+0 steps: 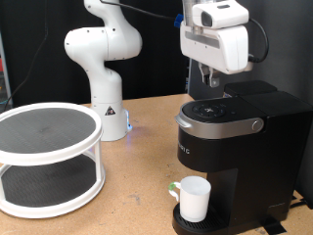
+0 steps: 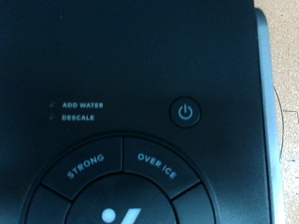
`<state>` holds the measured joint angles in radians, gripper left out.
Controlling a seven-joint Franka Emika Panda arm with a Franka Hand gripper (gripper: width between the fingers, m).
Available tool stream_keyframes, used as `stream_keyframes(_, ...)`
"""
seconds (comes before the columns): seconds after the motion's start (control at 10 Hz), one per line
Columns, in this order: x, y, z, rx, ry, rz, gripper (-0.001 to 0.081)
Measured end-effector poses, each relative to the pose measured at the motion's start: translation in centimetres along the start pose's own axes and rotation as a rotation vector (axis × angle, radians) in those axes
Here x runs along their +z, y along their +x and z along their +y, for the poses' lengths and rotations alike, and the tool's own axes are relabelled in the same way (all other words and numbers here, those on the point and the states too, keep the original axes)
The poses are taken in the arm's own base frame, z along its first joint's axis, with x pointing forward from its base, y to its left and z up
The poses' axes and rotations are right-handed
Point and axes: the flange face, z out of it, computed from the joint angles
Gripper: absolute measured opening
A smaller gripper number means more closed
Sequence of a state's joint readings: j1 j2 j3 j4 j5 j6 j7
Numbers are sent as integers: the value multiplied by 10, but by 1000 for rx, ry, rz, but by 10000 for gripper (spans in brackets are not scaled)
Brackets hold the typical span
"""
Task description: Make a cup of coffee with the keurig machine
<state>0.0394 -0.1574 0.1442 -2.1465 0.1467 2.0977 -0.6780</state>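
Wooden tabletop (image 1: 147, 166), one keurig machine (image 1: 235, 157), one cup (image 1: 194, 198) on its base, tool (image 1: 208, 82) above lid, opening unclear.

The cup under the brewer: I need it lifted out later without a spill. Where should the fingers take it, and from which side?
Probably by the cup's open rim or upper wall, coming from the exterior view's bottom, the open front. It stands upright on the keurig machine's round base, with the brew head overhanging it, so a straight-down approach looks blocked. Its small handle points to the exterior view's left, an alternative hold.
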Motion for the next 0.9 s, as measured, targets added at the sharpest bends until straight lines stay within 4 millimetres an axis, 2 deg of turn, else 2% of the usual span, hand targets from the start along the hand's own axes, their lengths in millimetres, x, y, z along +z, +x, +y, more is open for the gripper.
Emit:
stream_keyframes(0.1, 4, -1, 0, 0, -6, 2, 40)
stream_keyframes(0.3, 13, -4, 2, 9, -21, 17, 8)
stream_keyframes(0.9, 33, -10, 4, 26, -39, -4, 2)
